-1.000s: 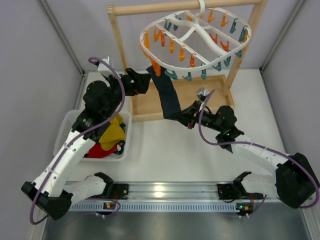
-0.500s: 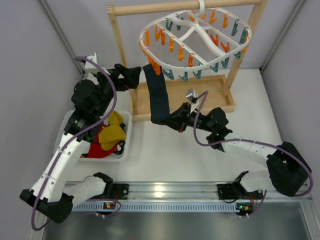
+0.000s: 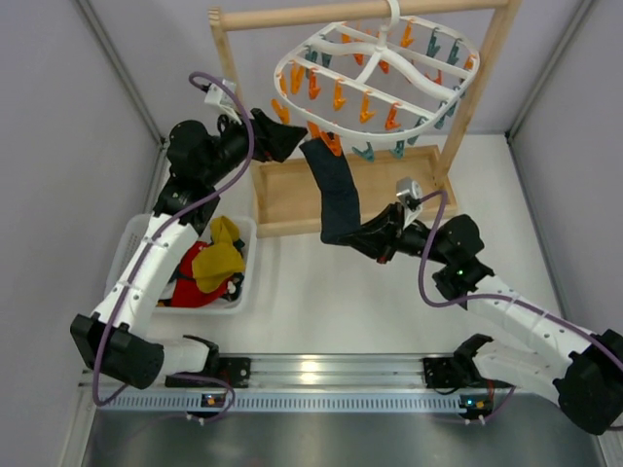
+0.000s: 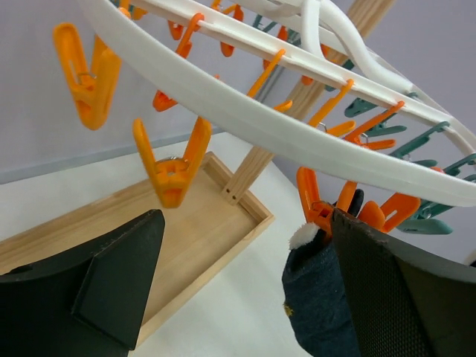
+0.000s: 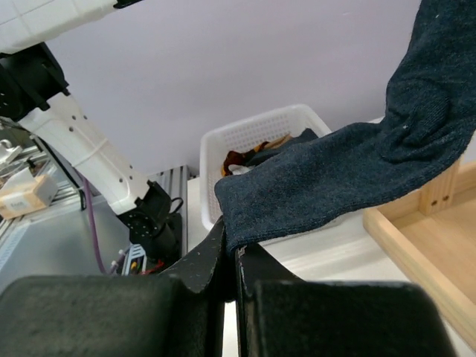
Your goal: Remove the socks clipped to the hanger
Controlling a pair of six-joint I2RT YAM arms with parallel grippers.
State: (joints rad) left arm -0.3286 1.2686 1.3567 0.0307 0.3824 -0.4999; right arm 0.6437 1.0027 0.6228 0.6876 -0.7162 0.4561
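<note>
One dark navy sock (image 3: 334, 192) hangs from an orange clip (image 3: 327, 142) on the near rim of the white oval hanger (image 3: 428, 78). The hanger hangs tilted from the wooden rack. My right gripper (image 3: 362, 237) is shut on the sock's lower end (image 5: 312, 178), the fabric pinched between its fingers. My left gripper (image 3: 284, 140) is open, raised beside the hanger rim, just left of the clip; in its wrist view the sock's top (image 4: 320, 297) and the clip (image 4: 321, 212) lie against its right finger. Red, mustard and dark socks (image 3: 212, 267) lie in the white basket.
The wooden rack (image 3: 234, 92) stands on a wooden tray base (image 3: 282, 199) at the back. The white basket (image 3: 131, 253) sits at the left, under my left arm. Many empty orange and teal clips (image 3: 389, 117) dangle from the hanger. A metal rail (image 3: 321, 375) runs along the near edge.
My left gripper has moved right, up to the hanger rim by the clip. The hanger has swung and tilted. My right gripper has risen, still pinching the sock's end.
</note>
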